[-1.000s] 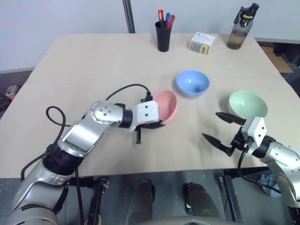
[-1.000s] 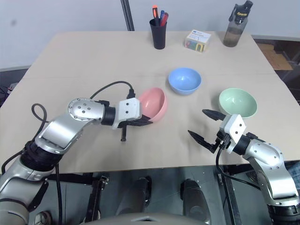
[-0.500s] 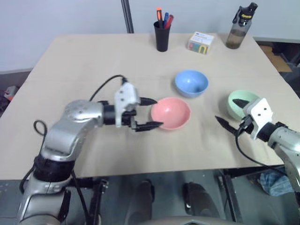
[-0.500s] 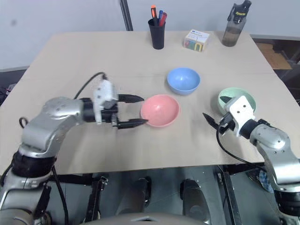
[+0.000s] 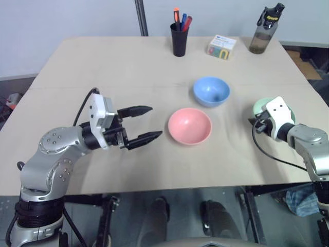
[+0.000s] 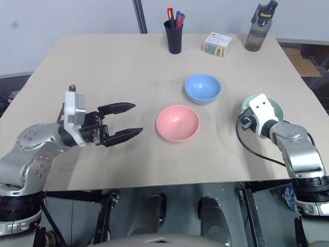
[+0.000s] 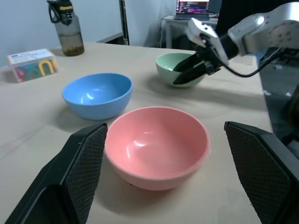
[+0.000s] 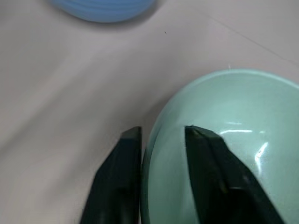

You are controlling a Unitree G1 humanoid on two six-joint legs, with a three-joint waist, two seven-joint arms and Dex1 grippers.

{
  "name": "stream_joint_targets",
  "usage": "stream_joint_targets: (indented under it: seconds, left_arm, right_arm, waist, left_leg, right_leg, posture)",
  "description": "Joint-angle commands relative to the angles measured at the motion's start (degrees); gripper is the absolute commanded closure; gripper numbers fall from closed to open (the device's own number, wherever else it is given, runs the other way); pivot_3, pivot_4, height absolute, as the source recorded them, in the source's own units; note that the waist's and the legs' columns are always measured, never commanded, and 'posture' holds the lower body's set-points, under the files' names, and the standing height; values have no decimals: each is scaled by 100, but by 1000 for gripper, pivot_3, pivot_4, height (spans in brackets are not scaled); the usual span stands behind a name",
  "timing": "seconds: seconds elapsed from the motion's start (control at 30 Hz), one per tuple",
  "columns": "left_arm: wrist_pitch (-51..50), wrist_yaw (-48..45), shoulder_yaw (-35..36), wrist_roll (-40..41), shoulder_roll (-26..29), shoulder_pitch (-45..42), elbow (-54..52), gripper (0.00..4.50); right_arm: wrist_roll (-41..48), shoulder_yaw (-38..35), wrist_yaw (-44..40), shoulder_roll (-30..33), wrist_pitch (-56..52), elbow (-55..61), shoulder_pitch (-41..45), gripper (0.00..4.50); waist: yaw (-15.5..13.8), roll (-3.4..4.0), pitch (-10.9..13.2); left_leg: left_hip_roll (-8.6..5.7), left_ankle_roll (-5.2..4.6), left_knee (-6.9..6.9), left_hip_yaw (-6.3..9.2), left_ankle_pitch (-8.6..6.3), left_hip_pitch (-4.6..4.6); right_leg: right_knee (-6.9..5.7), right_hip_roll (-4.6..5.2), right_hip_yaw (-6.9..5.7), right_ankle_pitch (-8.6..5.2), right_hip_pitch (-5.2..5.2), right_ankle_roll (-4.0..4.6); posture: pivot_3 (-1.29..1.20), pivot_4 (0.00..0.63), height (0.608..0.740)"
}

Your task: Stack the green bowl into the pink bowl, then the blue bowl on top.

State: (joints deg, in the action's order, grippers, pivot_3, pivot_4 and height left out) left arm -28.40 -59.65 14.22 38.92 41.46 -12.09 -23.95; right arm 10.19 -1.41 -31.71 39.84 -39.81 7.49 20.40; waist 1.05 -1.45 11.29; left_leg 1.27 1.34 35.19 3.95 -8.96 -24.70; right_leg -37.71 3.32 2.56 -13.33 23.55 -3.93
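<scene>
Right wrist view: right pincer (image 8: 161, 135) closing on empty green bowl (image 8: 233, 154) rim; left pincer (image 5: 144, 123) apart.

Desk (image 5: 103, 67): light wood-tone top. Along its far edge, a black cup (image 5: 179, 39) stands upright holding several pens (image 5: 181, 20). Toward the far right corner, a small box (image 5: 221, 47) with coloured print lies flat. At the far right corner, a dark bottle (image 5: 262, 32) stands upright, its cap on.
</scene>
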Motion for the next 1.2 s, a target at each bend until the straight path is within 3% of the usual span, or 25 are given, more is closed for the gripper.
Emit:
stream_joint_targets:
  seconds: [0.03, 0.13, 0.2, 0.3, 0.37, 0.63, 0.77, 0.8, 0.83, 1.03, 1.2]
  left_arm:
    - [1, 112, 279, 275, 95, 122, -372, 245]
    - [33, 105, 381, 335, 146, 308, -419, 245]
    - [-97, 94, 491, 526, 199, 447, -470, 123]
    - [-118, 236, 710, 603, 197, 699, -510, 123]
    - [-172, 279, 837, 706, 222, 852, -559, 123]
    - [-90, 505, 1034, 778, 188, 1105, -724, 123]
    - [-67, 626, 1116, 784, 203, 1178, -840, 123]
    - [-72, 659, 1151, 803, 202, 1213, -882, 0]
    - [-75, 688, 1170, 817, 201, 1238, -912, 0]
    - [-61, 824, 1231, 871, 189, 1458, -1093, 0]
    - [-56, 928, 1239, 886, 210, 1500, -1139, 0]
  right_arm:
    - [-109, -12, -56, 93, 108, -32, 131, 4433]
    - [-5, -12, -425, 161, 604, 217, 166, 4433]
    - [628, -120, -1096, 42, 961, 761, 160, 4479]
    - [1482, 72, -1676, -276, 820, 1537, 414, 4479]
    - [1598, 312, -1722, -452, 739, 1711, 596, 4479]
    - [1359, 1594, -1980, -1295, 835, 1094, 1225, 4479]
    - [1027, 1967, -2202, -1389, 1093, 659, 1367, 4479]
    - [989, 1981, -2222, -1386, 1130, 616, 1380, 3753]
    - [974, 1968, -2245, -1385, 1152, 579, 1398, 3552]
    - [1260, 1452, -2342, -1213, 1125, 941, 1433, 1092]
    - [1696, 796, -2806, -797, 1230, 831, 1806, 1092]
  waist:
    - [1, 0, 0]
    - [2, 1, 0]
    - [6, 2, 1]
    - [47, 6, 3]
    - [119, 8, 5]
    - [107, 1, 0]
    - [107, 2, 1]
    - [103, 2, 1]
    - [107, 2, 1]
    - [108, 3, 2]
    - [106, 3, 2]
  left_leg:
    - [0, 0, 0, 0, 0, 0]
    - [0, 0, 1, -1, 0, 2]
    - [0, 0, 0, -2, 0, 2]
    - [5, 0, -2, -2, -1, 2]
    - [10, -1, -3, -2, -1, 3]
    - [9, 0, -2, 5, -1, 0]
    - [9, 1, -4, 4, -1, 0]
    - [8, 1, -5, 5, -1, -1]
    - [8, 1, -6, 5, -1, -2]
    - [9, 1, -9, 5, -2, 0]
    - [8, 2, -9, 3, -2, 0]
  right_leg:
    - [0, 0, 0, 0, 0, -1]
    - [0, 0, 1, -3, 0, -6]
    - [0, 0, 2, -3, 0, -6]
    - [-1, -3, 3, -4, 3, -6]
    - [-1, -8, 3, -4, 3, -7]
    - [3, -8, -2, -4, 3, -5]
    - [3, -8, -1, -3, 5, -3]
    - [4, -8, -2, 0, 5, 1]
    - [7, -8, -2, 2, 6, 6]
    - [6, -8, -2, 1, 7, 4]
    - [9, -7, -1, -3, 6, -2]
  posture:
    - [0, 150, 740]
    - [0, 150, 740]
    - [0, 150, 740]
    - [0, 150, 740]
    - [0, 150, 740]
    - [0, 150, 740]
    - [0, 150, 740]
    - [0, 150, 740]
    - [0, 150, 740]
    - [0, 150, 740]
    - [0, 150, 740]
